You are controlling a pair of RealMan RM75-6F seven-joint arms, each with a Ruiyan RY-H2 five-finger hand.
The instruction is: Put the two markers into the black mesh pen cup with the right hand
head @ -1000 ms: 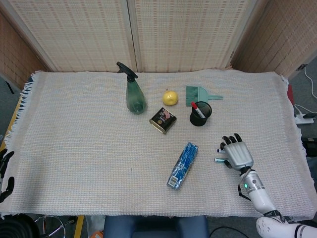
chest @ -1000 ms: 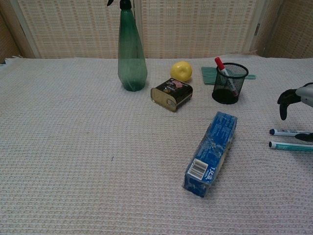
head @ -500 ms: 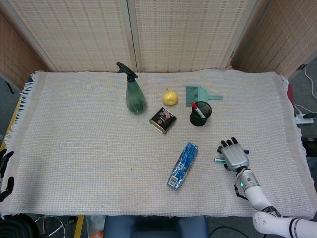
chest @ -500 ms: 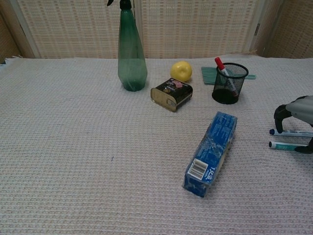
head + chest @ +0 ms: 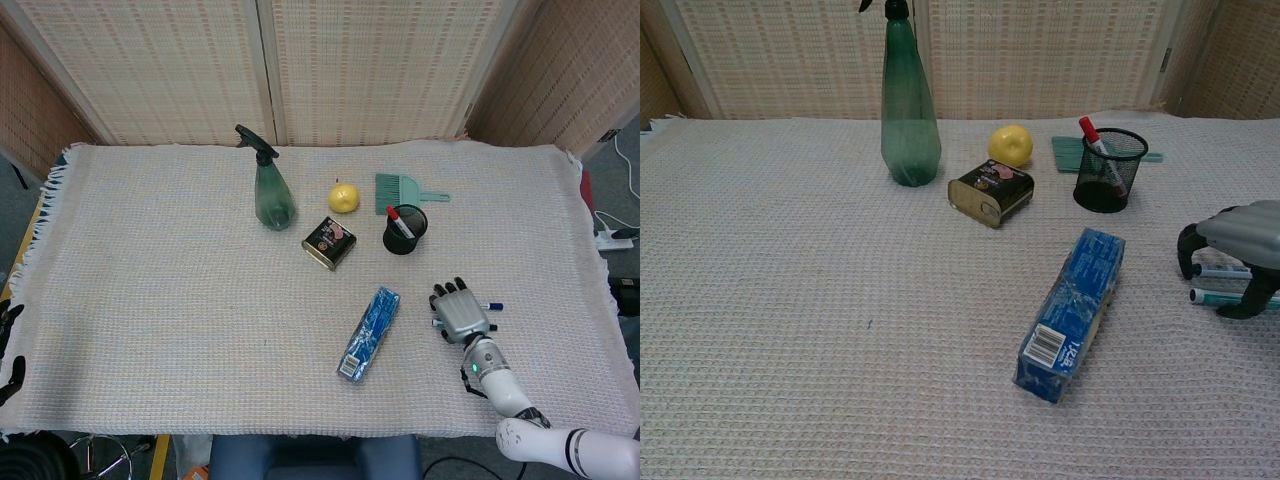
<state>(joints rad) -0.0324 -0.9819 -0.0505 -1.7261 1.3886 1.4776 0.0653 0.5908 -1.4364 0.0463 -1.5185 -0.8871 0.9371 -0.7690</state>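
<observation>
- Head view: the right hand (image 5: pixel 459 312) lies palm-down at lower right over the two markers (image 5: pixel 492 306); whether its fingers grip them cannot be told. The black mesh pen cup (image 5: pixel 404 230), with a red-capped marker (image 5: pixel 399 221) inside, stands above it
- Chest view: at the right edge, curled fingers (image 5: pixel 1188 250) arch over both markers (image 5: pixel 1218 296) lying on the cloth (image 5: pixel 840 300); the cup (image 5: pixel 1107 170) sits upper right

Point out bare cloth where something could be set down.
Free: the wide left stretch, left of the green spray bottle and blue carton. Crowded: around the black mesh pen cup, yellow lemon and dark tin.
</observation>
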